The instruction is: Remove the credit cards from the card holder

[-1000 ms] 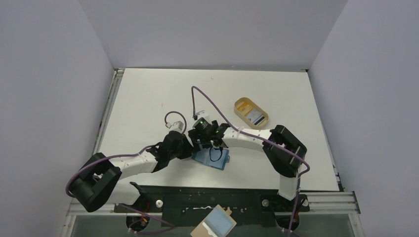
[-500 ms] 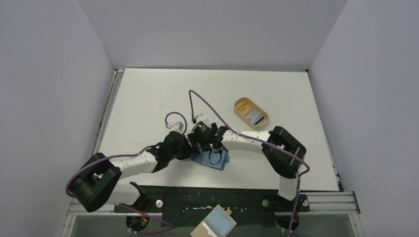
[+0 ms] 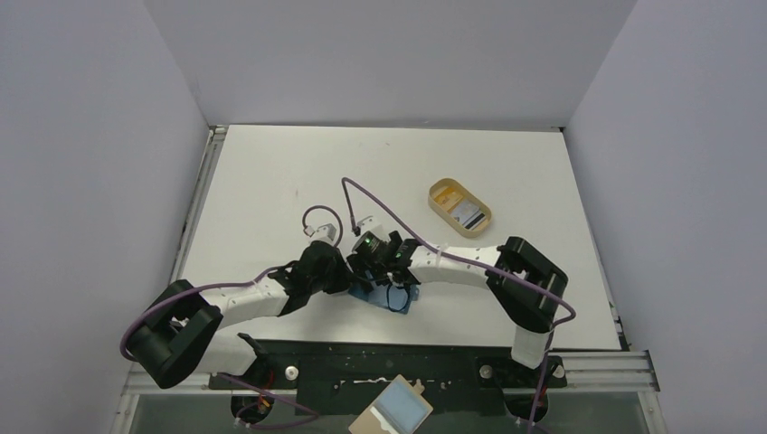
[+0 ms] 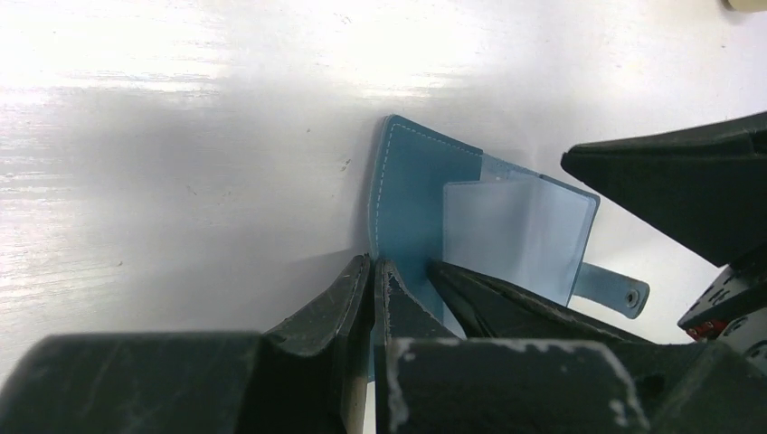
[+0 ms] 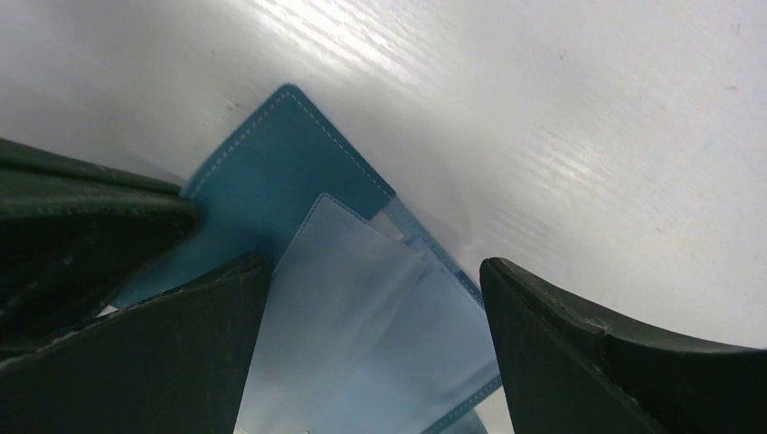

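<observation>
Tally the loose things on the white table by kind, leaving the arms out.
card holder: 1
tray: 1
cards visible in the tray: 2
total: 4

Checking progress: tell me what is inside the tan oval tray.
A pale card with dark markings lies at one end of the tray; a yellow card lies at the other end. Anything beneath the cards is covered.

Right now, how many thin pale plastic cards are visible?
2: the dark-striped pale plastic card and a yellow one lie in the tan oval tray. Others may hide beneath them or inside the teal folding wallet.
</observation>
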`<control>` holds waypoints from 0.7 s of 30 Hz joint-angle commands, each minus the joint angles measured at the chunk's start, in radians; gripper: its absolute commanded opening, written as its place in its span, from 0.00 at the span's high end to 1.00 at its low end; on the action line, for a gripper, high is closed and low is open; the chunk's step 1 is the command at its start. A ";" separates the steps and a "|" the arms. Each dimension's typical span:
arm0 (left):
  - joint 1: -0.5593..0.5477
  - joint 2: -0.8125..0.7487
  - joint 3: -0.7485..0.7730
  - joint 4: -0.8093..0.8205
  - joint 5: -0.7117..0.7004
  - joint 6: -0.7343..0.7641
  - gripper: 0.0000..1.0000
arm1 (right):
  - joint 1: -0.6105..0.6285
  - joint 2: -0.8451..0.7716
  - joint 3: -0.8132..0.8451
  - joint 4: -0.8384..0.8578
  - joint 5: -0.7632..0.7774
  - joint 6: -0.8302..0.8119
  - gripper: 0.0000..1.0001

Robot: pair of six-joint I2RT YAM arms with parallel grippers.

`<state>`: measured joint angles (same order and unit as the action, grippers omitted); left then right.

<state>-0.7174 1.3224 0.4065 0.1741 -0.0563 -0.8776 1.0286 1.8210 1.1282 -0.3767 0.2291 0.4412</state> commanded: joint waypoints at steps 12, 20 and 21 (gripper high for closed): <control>-0.001 -0.057 0.060 0.013 -0.052 0.038 1.00 | 0.009 -0.195 -0.123 -0.186 0.135 0.007 0.11; 0.000 -0.060 0.061 0.007 -0.055 0.045 1.00 | 0.000 -0.337 -0.132 -0.312 0.229 0.061 0.11; -0.001 -0.061 0.060 0.007 -0.057 0.046 1.00 | -0.001 -0.352 -0.133 -0.324 0.237 0.065 0.11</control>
<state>-0.7227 1.2896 0.4278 0.1677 -0.0834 -0.8520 1.0290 1.5501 0.9962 -0.6235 0.3721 0.4728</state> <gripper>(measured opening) 0.009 0.891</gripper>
